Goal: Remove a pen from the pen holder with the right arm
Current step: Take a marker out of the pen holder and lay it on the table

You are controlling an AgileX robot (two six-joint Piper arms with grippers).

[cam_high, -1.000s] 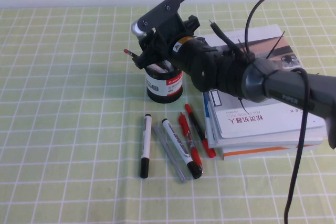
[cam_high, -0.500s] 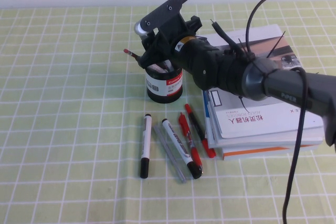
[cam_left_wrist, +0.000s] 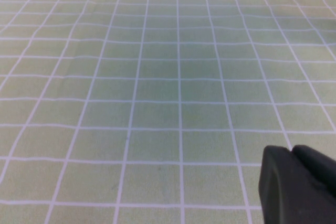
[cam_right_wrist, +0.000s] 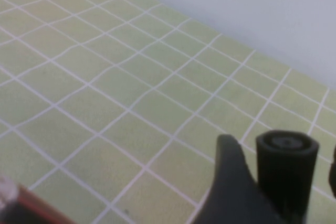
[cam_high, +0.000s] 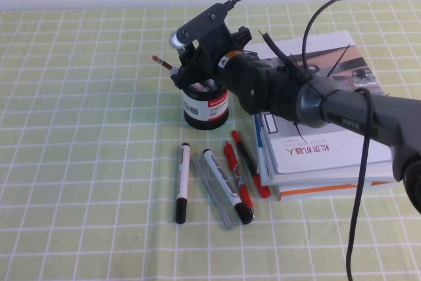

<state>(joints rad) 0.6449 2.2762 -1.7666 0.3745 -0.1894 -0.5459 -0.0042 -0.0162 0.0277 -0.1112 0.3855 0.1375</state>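
A black pen holder [cam_high: 206, 106] with a white label stands at the table's middle, with pens in it. My right gripper [cam_high: 189, 70] hangs at its top. In the right wrist view the right gripper [cam_right_wrist: 281, 156] is open around the blunt end of a black pen [cam_right_wrist: 286, 166]; the pen rests against one finger [cam_right_wrist: 228, 182], with a gap to the other. A red-tipped pen [cam_high: 162, 63] leans out of the holder to the left. My left gripper [cam_left_wrist: 291, 153], absent from the high view, is shut over bare cloth.
Several pens and markers [cam_high: 227, 185] lie in a row just in front of the holder. A stack of books [cam_high: 329, 136] sits to the right, under my right arm. The green checked cloth [cam_high: 79, 162] covers the table.
My right gripper has shifted slightly down and right over the holder. The red-tipped pen's end has risen a little.
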